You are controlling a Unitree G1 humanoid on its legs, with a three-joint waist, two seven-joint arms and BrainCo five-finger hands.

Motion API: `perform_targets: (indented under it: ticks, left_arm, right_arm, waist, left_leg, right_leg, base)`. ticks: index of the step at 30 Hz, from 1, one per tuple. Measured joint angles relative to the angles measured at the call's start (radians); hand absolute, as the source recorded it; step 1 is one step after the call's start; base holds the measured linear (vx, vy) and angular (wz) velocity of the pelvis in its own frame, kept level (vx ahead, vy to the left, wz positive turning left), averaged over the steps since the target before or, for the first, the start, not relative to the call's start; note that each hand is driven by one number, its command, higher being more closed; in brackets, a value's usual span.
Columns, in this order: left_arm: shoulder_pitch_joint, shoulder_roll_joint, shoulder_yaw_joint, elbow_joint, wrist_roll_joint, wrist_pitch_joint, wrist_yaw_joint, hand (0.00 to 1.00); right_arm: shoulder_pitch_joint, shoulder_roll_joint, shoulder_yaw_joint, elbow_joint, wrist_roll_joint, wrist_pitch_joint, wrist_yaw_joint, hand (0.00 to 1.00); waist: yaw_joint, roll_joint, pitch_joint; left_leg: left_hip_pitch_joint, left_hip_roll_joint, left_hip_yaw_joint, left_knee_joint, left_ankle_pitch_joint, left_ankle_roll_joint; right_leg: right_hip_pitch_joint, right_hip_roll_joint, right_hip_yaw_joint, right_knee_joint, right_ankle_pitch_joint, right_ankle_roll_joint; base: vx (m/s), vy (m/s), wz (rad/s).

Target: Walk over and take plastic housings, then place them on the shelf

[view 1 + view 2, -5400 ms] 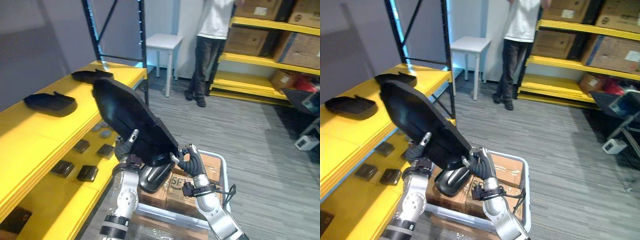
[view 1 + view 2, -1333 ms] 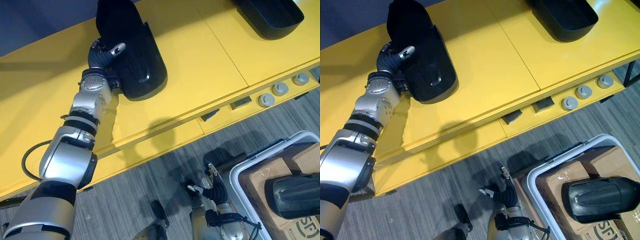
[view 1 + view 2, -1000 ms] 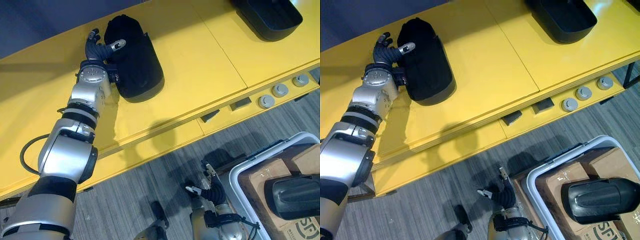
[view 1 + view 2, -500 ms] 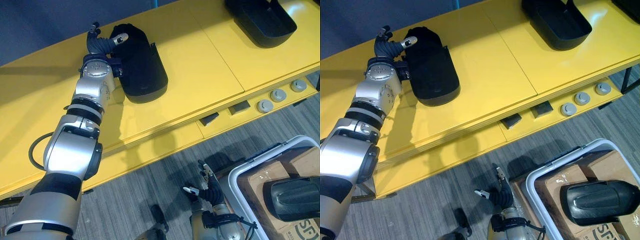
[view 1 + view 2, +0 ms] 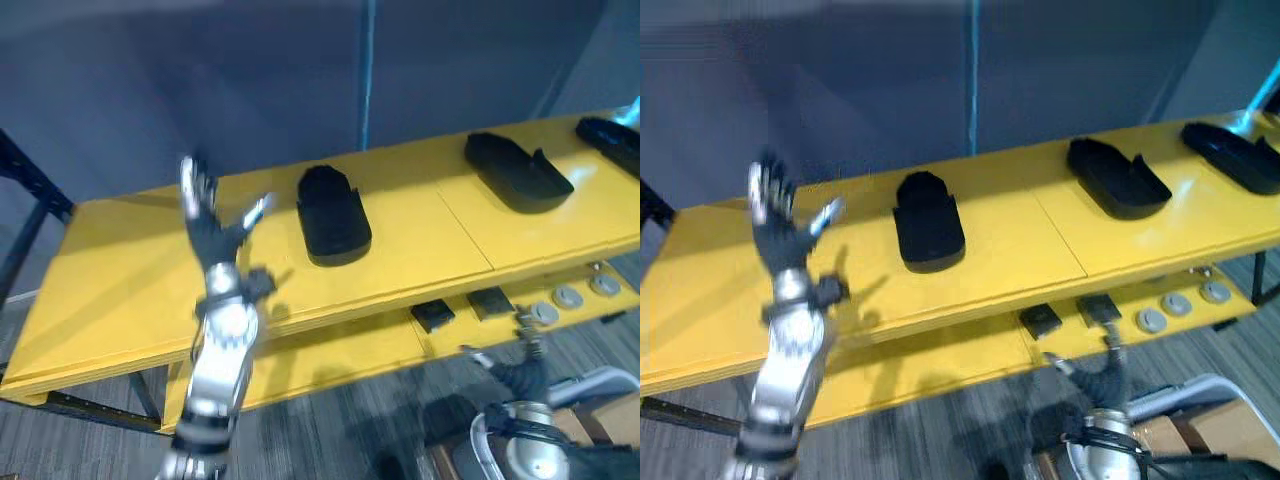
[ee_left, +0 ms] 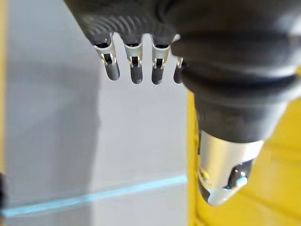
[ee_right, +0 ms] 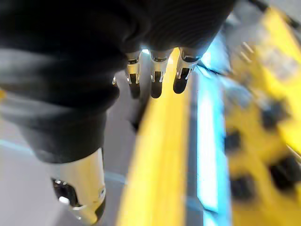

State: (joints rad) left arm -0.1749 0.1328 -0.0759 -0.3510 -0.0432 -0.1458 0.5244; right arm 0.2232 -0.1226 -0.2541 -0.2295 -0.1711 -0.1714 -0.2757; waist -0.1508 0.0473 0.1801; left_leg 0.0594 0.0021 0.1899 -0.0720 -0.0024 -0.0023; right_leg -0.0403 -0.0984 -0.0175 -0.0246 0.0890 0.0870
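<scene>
A black plastic housing [image 5: 333, 212] lies by itself on the yellow top shelf [image 5: 120, 290], near its middle. My left hand [image 5: 215, 240] is raised to the left of it, clear of it, fingers spread and open; its straight fingers [image 6: 136, 66] hold nothing in the left wrist view. Two more black housings [image 5: 518, 172] [image 5: 610, 140] rest farther right on the same shelf. Low at the right, below the shelf's front edge, my right hand [image 5: 520, 375] hangs open and empty, with its fingers [image 7: 155, 75] straight.
On the lower yellow shelf lie small dark blocks [image 5: 432, 315] and round grey parts [image 5: 567, 297]. A white bin's rim [image 5: 478, 432] shows at the bottom right. A dark upright post [image 5: 368, 70] stands at the shelf's left end, against a grey wall.
My left hand has let go of the housing and lifted away to its left. The housing stays flat on the shelf. The camera has tilted upward.
</scene>
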Motion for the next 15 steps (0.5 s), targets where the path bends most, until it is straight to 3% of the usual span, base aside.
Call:
perform_targets:
  ticks: [4,10,15]
  left_arm:
    - [0.257,-0.039,0.025,-0.086,0.01,-0.058,-0.07,0.0]
    - [0.427,-0.085,0.098,-0.075,0.008,-0.071,-0.159,0.0]
    - [0.472,-0.095,0.112,-0.048,0.01,-0.072,-0.209,0.0]
  right_arm:
    - [-0.004,0.002,-0.023,-0.029,0.005,-0.006,-0.017,0.0]
    - [0.019,0.066,-0.142,-0.034,0.067,-0.032,-0.007,0.0]
    - [0.065,0.142,-0.169,-0.019,0.134,-0.047,0.009,0.0]
  waist:
    - [0.027,-0.005,-0.041]
    - [0.03,-0.022,-0.07]
    - [0.032,-0.028,-0.077]
  left_leg:
    - [0.005,-0.001,-0.005,-0.005,0.001,-0.001]
    - [0.007,0.001,-0.026,-0.014,0.005,-0.005]
    - [0.001,0.002,-0.029,-0.014,0.005,-0.005]
  right_leg:
    - [0.008,-0.002,-0.007,-0.003,0.0,0.0]
    - [0.028,-0.004,-0.025,-0.024,0.0,0.0]
    - [0.029,-0.002,-0.027,-0.032,0.001,0.0]
  base:
    - [-0.01,0.004,0.04]
    - [-0.01,0.006,0.1]
    - [0.0,0.0,0.0]
